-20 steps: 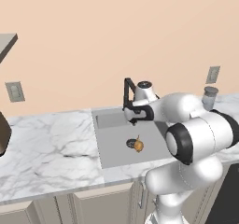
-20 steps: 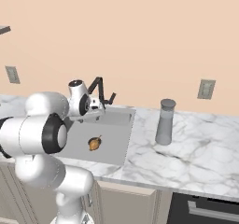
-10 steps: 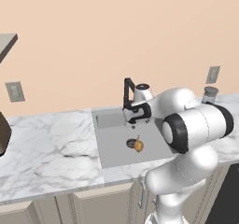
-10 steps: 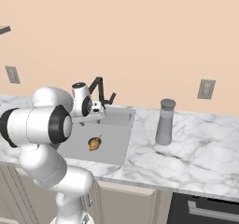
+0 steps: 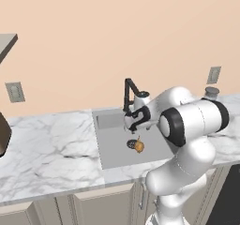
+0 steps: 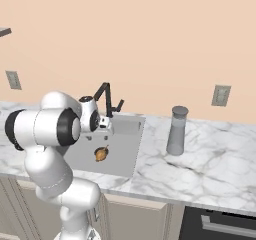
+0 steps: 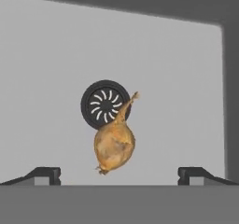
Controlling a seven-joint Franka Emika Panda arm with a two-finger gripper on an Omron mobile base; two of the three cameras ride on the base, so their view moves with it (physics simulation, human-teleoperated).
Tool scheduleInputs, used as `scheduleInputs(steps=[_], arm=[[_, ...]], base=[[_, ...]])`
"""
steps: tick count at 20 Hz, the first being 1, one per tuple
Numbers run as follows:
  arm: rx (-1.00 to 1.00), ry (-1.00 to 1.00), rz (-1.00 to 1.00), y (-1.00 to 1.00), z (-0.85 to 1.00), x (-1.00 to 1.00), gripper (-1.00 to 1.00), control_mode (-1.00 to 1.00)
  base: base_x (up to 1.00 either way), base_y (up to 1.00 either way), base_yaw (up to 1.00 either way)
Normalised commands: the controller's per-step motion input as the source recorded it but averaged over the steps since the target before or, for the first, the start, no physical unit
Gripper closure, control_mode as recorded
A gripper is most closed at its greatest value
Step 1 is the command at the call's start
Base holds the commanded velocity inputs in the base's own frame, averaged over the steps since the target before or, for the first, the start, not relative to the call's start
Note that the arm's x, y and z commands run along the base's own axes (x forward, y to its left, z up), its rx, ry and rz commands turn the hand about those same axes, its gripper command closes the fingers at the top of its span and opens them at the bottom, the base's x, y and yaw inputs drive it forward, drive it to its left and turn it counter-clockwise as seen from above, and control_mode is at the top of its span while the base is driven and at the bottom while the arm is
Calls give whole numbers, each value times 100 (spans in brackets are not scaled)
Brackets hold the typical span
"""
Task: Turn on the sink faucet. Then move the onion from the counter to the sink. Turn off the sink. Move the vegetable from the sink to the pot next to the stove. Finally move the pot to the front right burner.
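The golden-brown onion (image 5: 138, 146) (image 6: 102, 154) (image 7: 114, 146) lies on the floor of the grey sink (image 5: 110, 121) (image 6: 127, 126), beside the round drain (image 7: 106, 104). My gripper (image 5: 134, 131) (image 6: 104, 132) (image 7: 120, 175) hangs over the basin, just above the onion and pointing down at it. It is open: the two fingertips (image 7: 44, 174) stand wide apart with nothing between them. The black sink faucet (image 5: 129, 95) (image 6: 106, 99) rises at the back rim, right behind my hand. White marble counter (image 5: 47, 139) (image 6: 200, 169) runs on both sides. The pot is out of view.
A grey lidded jar (image 6: 176, 131) (image 5: 212, 93) stands on the counter right of the sink. Wall outlets (image 5: 14, 92) (image 6: 220, 95) sit above the counter. A dark brown object (image 5: 2, 135) shows at the far left edge. A dark appliance front (image 6: 220, 224) lies below the counter at right.
My hand has come down from beside the faucet to just over the onion in the basin, and the elbow has swung with it. The onion has not moved; the gripper stays open.
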Motion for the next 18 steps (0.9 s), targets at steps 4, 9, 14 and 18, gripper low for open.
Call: scheduleInputs(steps=[4,9,14,18], arm=[[5,0,-18,0,-35,0,-100,-100],[5,0,-15,0,-34,0,-100,-100],[2,0,-14,0,-31,0,-100,-100],[0,-2,-12,0,-28,0,-100,-100]], base=[[0,0,0],[0,0,0],[0,0,0],[0,0,0]])
